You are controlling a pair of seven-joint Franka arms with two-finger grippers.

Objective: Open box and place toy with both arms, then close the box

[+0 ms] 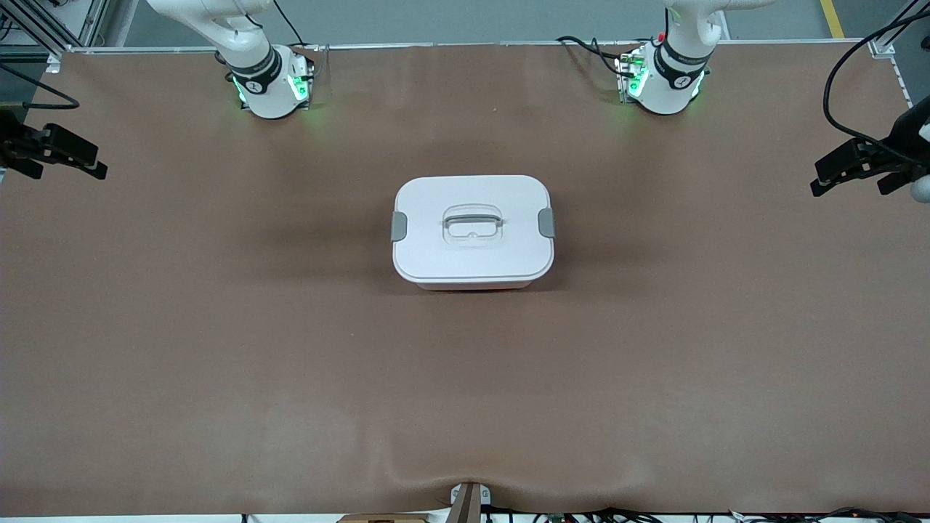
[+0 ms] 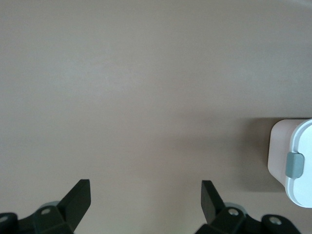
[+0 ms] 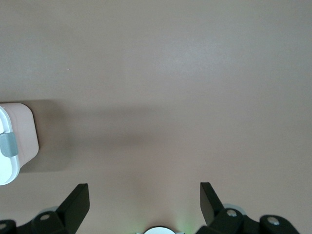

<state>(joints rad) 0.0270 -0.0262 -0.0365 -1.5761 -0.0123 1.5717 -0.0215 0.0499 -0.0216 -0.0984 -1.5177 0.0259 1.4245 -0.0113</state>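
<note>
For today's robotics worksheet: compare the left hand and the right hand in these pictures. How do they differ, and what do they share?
The left hand hangs over the left arm's end of the table; the right hand hangs over the right arm's end. In its wrist view the left hand sees the box at one edge, the right hand at the other edge. Shared: both black, open, empty, apart from the closed box.

The front camera sits high across the tabletop (image 1: 218, 378), facing both arm bases and taking in the whole surface from well away. Each wrist camera looks straight down past its own tool's fingertips at bare tabletop from well above. All three views share the white box (image 1: 473, 231), seen only by one clasped end (image 2: 294, 165) (image 3: 8, 145) in the wrist views.
</note>
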